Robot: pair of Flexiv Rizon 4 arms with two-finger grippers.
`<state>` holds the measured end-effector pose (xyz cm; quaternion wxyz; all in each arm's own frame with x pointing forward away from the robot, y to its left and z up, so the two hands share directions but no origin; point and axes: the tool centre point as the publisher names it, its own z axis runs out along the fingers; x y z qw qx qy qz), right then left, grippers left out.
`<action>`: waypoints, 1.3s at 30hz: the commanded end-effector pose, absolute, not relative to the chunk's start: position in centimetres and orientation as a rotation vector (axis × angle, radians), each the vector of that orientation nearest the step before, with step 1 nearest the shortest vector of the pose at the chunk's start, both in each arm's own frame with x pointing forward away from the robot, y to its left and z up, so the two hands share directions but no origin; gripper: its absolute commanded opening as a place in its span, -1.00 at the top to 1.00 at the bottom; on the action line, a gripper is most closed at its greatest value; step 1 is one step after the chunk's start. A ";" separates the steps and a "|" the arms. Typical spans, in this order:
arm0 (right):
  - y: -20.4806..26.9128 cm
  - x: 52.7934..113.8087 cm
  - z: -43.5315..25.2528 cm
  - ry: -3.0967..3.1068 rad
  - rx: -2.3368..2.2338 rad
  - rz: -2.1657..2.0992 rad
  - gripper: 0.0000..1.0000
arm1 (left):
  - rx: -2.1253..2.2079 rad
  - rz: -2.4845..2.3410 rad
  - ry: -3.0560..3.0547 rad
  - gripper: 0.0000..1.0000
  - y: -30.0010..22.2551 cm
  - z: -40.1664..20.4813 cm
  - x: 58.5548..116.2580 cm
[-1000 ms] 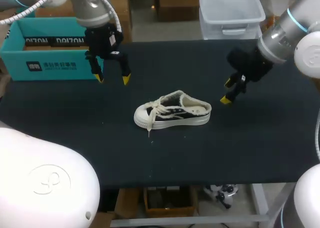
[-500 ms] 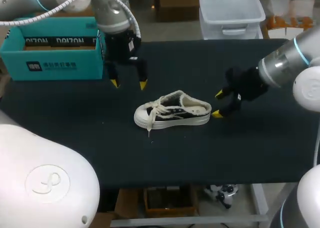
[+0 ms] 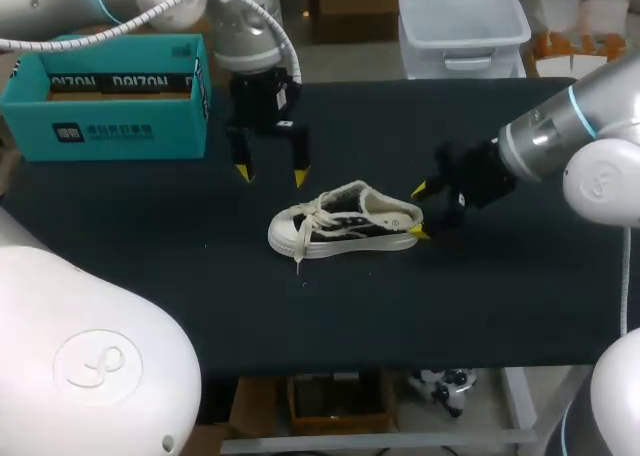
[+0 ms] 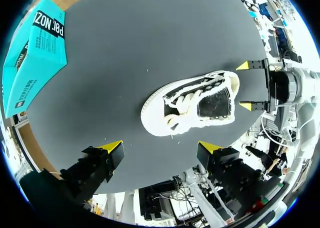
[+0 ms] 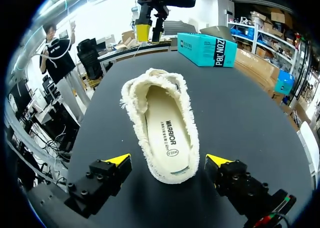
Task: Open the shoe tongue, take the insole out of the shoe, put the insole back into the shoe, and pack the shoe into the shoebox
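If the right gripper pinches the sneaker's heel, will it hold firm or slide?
The black canvas sneaker with white rubber sole has a low, frayed fabric heel, which probably crumples when pinched. Flat on its wide sole, it seems unlikely to tip; a nudge from the right gripper would likely slide it.

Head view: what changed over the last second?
The left gripper swung from in front of the shoebox towards the shoe, open. The right gripper closed in on the shoe's heel and now has a tip on each side of it, open, gripping nothing. Shoe and shoebox stayed put.
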<state>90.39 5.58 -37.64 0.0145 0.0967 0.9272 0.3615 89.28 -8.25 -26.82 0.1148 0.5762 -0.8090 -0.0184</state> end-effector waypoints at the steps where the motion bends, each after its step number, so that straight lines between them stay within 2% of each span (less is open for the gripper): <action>1: 6.1 91.5 -38.6 2.906 0.288 1.149 -1.00 | 1.689 -0.054 -2.375 -1.00 -8.7 -27.0 89.0; 39: 7.5 92.2 -42.9 2.943 0.174 1.245 -1.00 | 1.650 -0.077 -2.401 -1.00 -11.1 -27.9 88.3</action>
